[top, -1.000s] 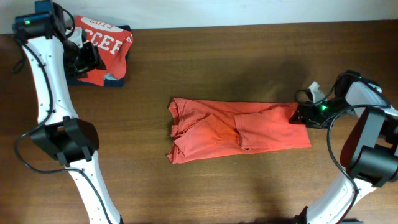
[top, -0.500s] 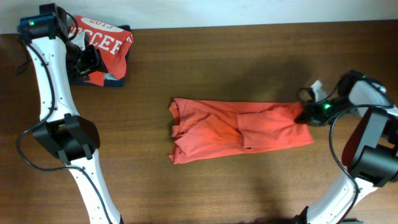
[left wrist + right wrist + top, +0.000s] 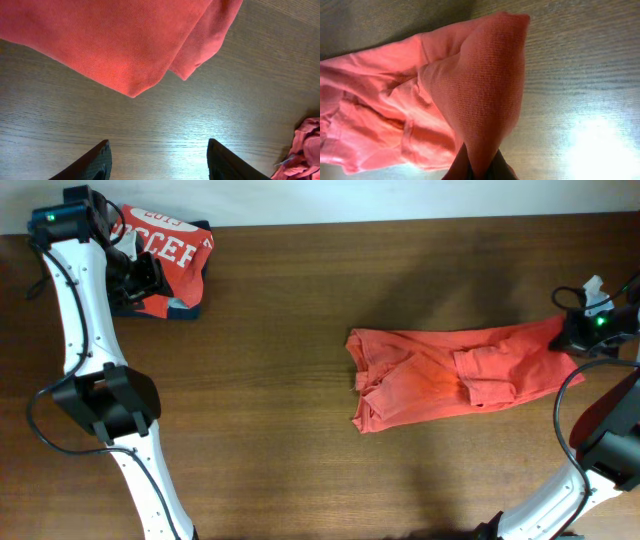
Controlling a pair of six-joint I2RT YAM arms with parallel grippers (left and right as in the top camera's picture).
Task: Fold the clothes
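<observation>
Right gripper (image 3: 479,167) jaws clamped on the orange-red T-shirt (image 3: 440,375) edge — cloth pinched up. Left gripper (image 3: 159,156) jaws apart, gripping nothing — above the table (image 3: 150,120), beside the folded SOCCER shirt (image 3: 165,252).

Dark wood table (image 3: 300,300), pale wall (image 3: 400,200).
The brown, grained tabletop fills the overhead view; the whitish wall shows as a strip along the 12 o'clock edge.

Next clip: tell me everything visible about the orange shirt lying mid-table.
The shirt is plain orange-red, a soft cotton-like knit, with no lettering showing. It is folded into a long wrinkled band that lies across the table, right of centre. Its right end is pinched in the shut right gripper and bunches up there; the rest lies on the wood. Nothing else touches it.
</observation>
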